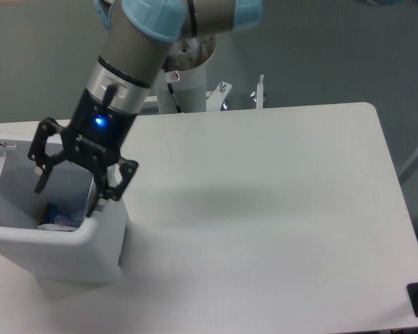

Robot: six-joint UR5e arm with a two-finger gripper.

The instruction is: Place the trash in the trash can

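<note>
Observe the claw: fingers spread apart, empty, above the trash can at the counter's 9 o'clock edge. The trash lies inside; its axis and label text cannot be determined.

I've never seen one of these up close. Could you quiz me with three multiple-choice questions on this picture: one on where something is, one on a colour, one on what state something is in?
1. Where is the bottle?
A. On the table beside the bin
B. Inside the bin
C. Between the gripper's fingers

2. What colour is the bin?
A. White
B. Black
C. Green

3. How is the gripper set?
A. Shut on the bottle
C. Shut on nothing
B. Open, holding nothing

Answers:
1. B, since the bluish bottle shows at the bottom of the bin's opening.
2. A, since its walls and rim are white like the table.
3. B, since the black fingers are spread apart over the bin with nothing between them.
</note>
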